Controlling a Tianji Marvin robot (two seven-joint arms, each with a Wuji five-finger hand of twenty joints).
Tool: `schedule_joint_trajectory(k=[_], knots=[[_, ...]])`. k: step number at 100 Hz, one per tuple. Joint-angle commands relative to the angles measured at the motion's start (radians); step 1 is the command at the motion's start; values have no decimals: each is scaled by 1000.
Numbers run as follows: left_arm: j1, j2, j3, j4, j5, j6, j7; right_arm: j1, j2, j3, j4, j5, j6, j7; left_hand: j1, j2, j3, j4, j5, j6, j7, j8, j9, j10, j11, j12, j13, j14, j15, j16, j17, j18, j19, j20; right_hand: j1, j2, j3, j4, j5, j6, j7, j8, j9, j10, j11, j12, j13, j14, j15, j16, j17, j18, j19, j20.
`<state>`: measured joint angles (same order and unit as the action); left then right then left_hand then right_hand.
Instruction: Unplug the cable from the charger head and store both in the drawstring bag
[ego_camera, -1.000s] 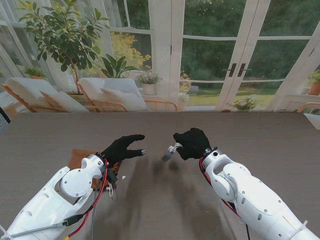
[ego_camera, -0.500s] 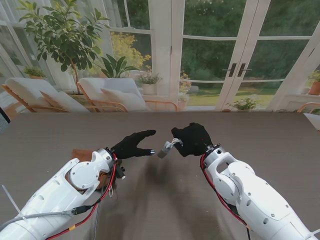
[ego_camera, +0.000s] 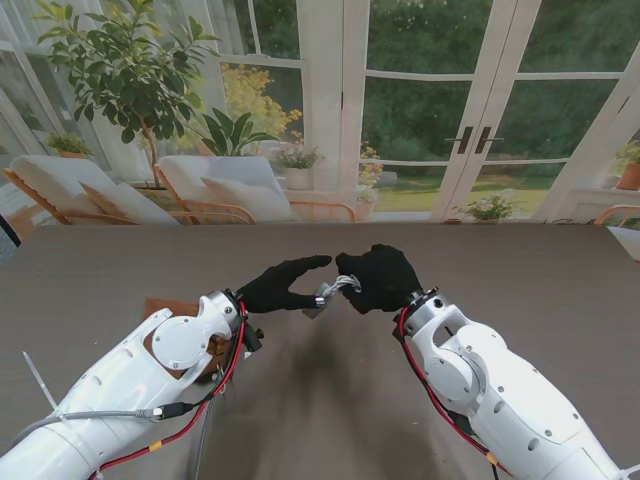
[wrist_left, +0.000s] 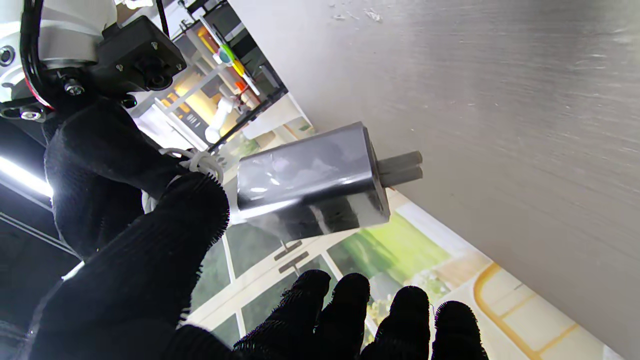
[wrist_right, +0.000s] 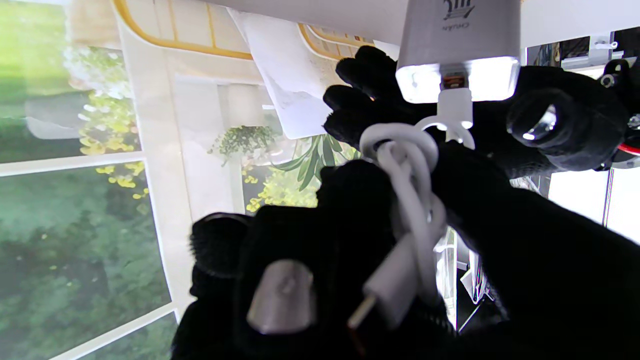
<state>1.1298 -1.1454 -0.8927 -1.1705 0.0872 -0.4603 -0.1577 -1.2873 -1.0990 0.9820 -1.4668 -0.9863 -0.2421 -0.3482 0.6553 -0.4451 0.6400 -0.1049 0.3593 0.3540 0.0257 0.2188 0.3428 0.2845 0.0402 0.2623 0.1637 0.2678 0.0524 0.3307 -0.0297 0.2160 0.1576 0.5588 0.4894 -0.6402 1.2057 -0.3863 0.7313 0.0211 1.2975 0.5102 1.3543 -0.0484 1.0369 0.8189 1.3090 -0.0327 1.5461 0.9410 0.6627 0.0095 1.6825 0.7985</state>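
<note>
Bimanual unplugging, mid-air above the tabletop (ego_camera: 330, 400). The right hand (ego_camera: 380, 280) was closed around the coiled white cable (wrist_right: 407, 185), whose plug was still seated in the charger head (wrist_left: 312, 182). The left hand (ego_camera: 285, 288) was spread, thumb and fingers bracketing the charger head without a firm grip yet. Done well, the left hand would pinch the body squarely and pull straight along the plug's axis, avoiding twist. The drawstring bag lay on the table by the left arm.

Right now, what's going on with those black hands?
Right hand shut on coiled cable, plugged into charger head. Left hand open beside charger. Nothing blocking.
</note>
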Motion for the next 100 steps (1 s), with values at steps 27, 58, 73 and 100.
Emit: schedule_joint_trajectory(k=[27, 58, 73, 100], knots=[[-37, -10, 49, 34, -30, -24, -63, 6, -9, -5, -16, -3, -3, 1, 2, -83, 46, 1, 125, 19, 64, 38, 130, 23, 48, 67, 161, 52, 120, 91, 107, 20, 68, 69, 43, 74, 81, 14, -40, -56, 49, 19, 93, 50, -15, -7, 14, -164, 3, -6, 482, -44, 7, 23], [-54, -45, 86, 97, -39, -68, 13, 5, -10, -6, -12, 7, 2, 3, 121, -9, 107, 9, 309, 0, 249, 256, 330, 69, 259, 456, 334, 118, 599, 414, 123, 85, 542, 380, 46, 77, 78, 14, -44, -56, 51, 19, 93, 49, -20, -6, 14, -164, 1, -7, 481, -43, 4, 24], [-43, -61, 85, 107, -50, -64, 52, 4, -12, -6, -8, 17, 10, 4, 373, 35, -116, -21, 307, -53, 638, 474, 412, 75, 460, 877, 434, 140, 889, 532, 97, 96, 973, 220, 48, 67, 82, 15, -38, -53, 51, 16, 93, 49, -22, -5, 14, -164, 1, -8, 481, -41, 5, 25], [-31, -84, 81, 133, -40, -75, 125, 10, -14, -9, 9, 25, 30, 5, 534, 93, -162, -22, 323, -64, 958, 473, 678, 72, 632, 1002, 770, 144, 1235, 587, 354, 217, 1196, 250, 50, 54, 94, 15, -26, -45, 47, 7, 95, 50, -21, -5, 14, -167, 3, -6, 484, -37, 15, 32]])
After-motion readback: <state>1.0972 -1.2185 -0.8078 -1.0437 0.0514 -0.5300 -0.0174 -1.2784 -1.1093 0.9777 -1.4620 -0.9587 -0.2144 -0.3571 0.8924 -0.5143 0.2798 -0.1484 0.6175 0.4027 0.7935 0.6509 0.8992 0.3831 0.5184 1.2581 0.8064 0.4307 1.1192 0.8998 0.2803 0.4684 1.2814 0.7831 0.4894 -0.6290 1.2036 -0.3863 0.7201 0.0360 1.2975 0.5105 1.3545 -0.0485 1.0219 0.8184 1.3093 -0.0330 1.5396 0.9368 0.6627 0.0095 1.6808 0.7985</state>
